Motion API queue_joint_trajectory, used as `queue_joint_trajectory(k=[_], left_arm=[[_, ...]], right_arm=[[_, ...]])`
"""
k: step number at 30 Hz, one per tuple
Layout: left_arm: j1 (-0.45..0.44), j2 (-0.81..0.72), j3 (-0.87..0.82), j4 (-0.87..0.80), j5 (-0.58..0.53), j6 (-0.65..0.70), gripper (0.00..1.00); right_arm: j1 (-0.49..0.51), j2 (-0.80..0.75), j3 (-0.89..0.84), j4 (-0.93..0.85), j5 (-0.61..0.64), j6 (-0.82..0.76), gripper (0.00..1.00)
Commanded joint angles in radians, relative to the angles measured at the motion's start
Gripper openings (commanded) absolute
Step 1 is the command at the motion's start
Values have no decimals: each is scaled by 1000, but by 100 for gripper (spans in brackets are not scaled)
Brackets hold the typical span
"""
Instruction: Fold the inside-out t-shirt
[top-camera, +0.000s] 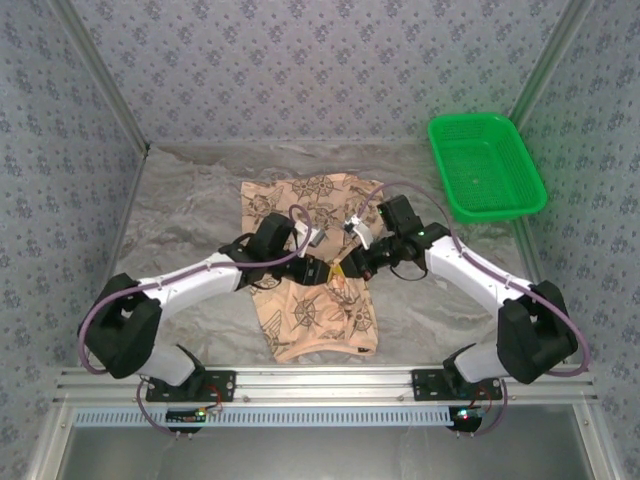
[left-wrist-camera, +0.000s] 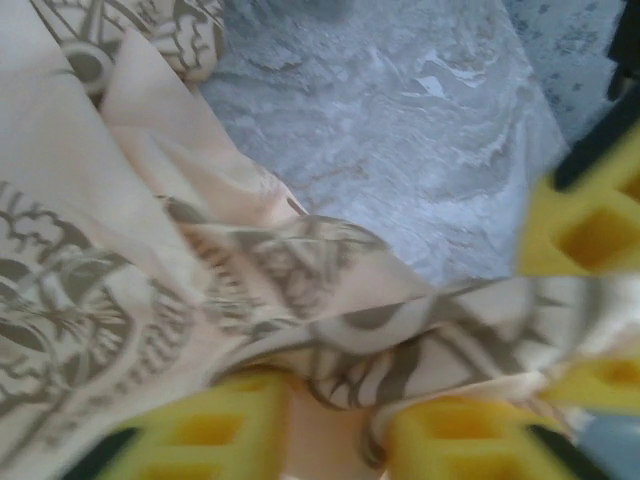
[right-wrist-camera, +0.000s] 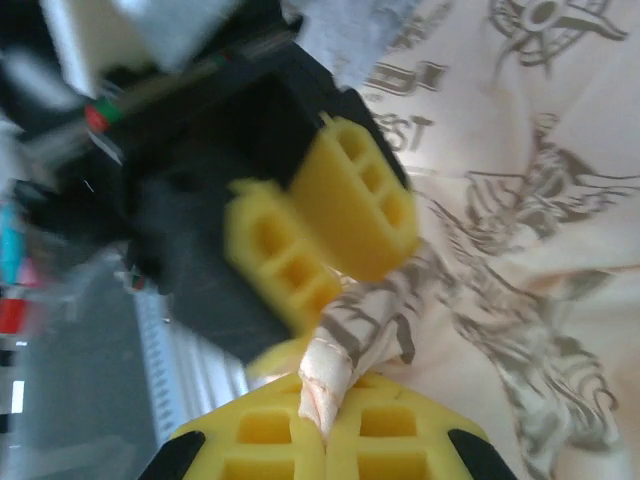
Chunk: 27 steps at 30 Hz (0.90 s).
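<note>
Peach-tan cotton, the inside-out t-shirt (top-camera: 320, 320) lies spread in the middle of the table (top-camera: 190, 200), one edge near the arm bases; over its middle the two grippers meet; the right gripper (right-wrist-camera: 325, 415) is closed tight on a twisted rope of the cloth; the left gripper (right-wrist-camera: 320, 230) is narrow with cloth at its tips, but whether it really pinches I cannot tell; if they pull apart, the thin twist may slip out, or the whole shirt may drag and wrinkle; the arms hide the shirt's centre; far right stands a green basket (top-camera: 487, 165).
</note>
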<state>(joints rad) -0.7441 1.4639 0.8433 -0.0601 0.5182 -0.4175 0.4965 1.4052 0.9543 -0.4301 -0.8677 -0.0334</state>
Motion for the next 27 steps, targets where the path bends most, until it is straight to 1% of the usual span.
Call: queue_joint_trajectory(k=[1,4,6,7,9,11,14,17,19,23,25,27], left_arm=[[-33,57,-4,46,-75,106,19],[-37,77,-49,109,-51,137,19],[-50,60,-71,135,-42,156,21],[-58,44,-79,140,-41,170,23],[-77,3,-98,161,-19,205,30],[-94,-48,-130,191,5,254,34],[-113,-124,-195,234,58,346,37],[-132,-194,-258,267,124,446,38],[-146,-236,-289,289,140,492,38],[-155,-289,-315,318,97,513,36],[-155,-294,-305,291,10,506,36],[-143,-272,-273,238,-66,477,38]], right_arm=[[-28,25,12,-4,-238,13,2],[-34,66,28,-22,-308,-14,1],[-38,95,43,-45,-328,-30,1],[-39,108,49,-61,-323,-38,2],[-43,129,63,-82,-305,-48,6],[-56,141,61,-76,-278,-42,6],[-86,144,47,-40,-210,7,7],[-108,139,28,-6,-164,37,16],[-111,140,21,10,-162,42,21],[-105,142,16,18,-186,25,25],[-104,130,9,24,-175,24,26],[-102,116,10,-6,-115,2,29]])
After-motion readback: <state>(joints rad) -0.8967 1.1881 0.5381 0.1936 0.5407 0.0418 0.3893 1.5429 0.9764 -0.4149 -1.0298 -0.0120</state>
